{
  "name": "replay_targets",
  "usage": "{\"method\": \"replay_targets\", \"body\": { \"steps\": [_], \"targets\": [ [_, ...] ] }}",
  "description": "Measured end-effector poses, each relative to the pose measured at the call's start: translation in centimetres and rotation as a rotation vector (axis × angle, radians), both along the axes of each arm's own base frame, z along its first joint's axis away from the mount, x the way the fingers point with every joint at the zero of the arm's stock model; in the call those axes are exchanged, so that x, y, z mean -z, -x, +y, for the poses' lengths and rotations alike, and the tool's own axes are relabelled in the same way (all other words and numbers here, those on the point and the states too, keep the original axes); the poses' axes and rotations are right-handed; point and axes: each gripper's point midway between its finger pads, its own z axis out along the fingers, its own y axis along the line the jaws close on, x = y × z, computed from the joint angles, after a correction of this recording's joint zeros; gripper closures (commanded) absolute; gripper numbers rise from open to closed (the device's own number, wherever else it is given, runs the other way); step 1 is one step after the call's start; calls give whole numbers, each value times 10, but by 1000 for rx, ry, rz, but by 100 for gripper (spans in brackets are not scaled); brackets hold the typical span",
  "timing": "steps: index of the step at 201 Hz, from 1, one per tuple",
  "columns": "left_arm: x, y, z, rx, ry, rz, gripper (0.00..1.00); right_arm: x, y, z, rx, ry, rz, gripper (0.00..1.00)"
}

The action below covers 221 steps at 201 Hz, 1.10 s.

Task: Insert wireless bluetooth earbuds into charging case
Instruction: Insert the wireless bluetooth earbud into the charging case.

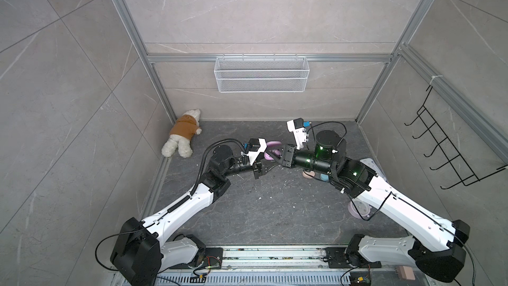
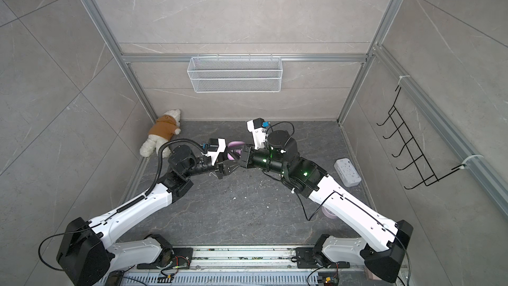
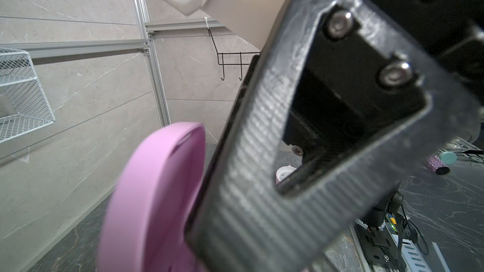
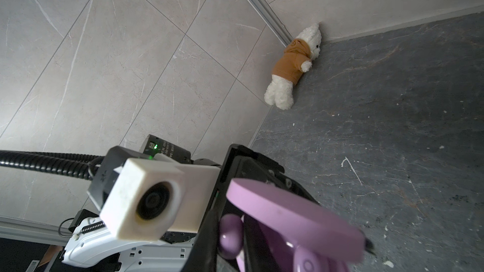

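Left hand (image 1: 266, 162) clamps the open lilac case (image 4: 288, 218) steady; right hand (image 1: 277, 157), pinching a lilac earbud (image 4: 230, 231), should align it squarely above its well.

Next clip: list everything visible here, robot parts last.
lilac case: one, lilac, open, held above the table
lilac earbud: one, lilac, in the right jaws
second lilac case: one, lilac, open, table's right side
peach case: one, peach, right of centre
blue case: one, light blue, beside the peach case
white box: one, white, far right
teddy bear: one, white with brown hoodie, far left corner
wire basket: one, white, hung at the back
hook rack: one, black, hung at the right
crumbs: several, white, scattered on the table
left gripper: one, black, jaws shut on the lilac case
right gripper: one, black, jaws shut on the lilac earbud
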Motion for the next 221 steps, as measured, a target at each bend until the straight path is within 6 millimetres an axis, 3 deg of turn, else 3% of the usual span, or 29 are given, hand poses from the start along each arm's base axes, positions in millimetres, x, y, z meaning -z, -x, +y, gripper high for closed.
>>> {"method": "replay_targets", "body": {
  "steps": [221],
  "targets": [
    [-3, 1, 2, -11, -7, -24, 86, -6, 0, -8, 27, 67, 17, 63]
  ]
}}
